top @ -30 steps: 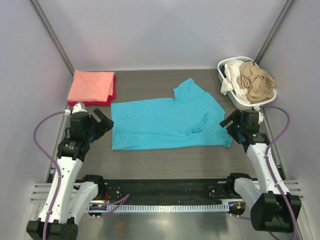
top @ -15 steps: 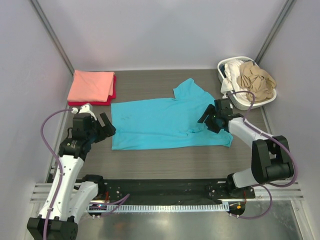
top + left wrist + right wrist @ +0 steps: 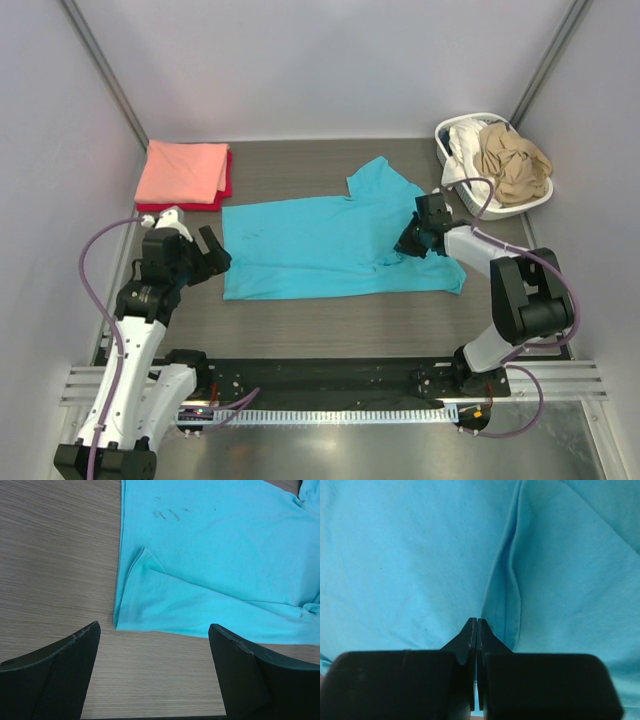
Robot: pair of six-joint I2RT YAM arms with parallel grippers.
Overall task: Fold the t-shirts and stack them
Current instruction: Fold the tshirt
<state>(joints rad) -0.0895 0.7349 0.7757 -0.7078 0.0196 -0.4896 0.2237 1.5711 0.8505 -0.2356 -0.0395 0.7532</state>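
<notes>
Pinching a crease in the turquoise t-shirt for folding, your right end effector was clenched; your left end effector hovered released, middle left.

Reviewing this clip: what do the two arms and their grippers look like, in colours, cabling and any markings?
Both have white links and black joints: left arm, right arm. A purple cable loops along each. The left gripper has broad black fingers, one with a mesh-like textured face. The right gripper is black too, its fingers tapering to thin tips. No markings are legible.
</notes>
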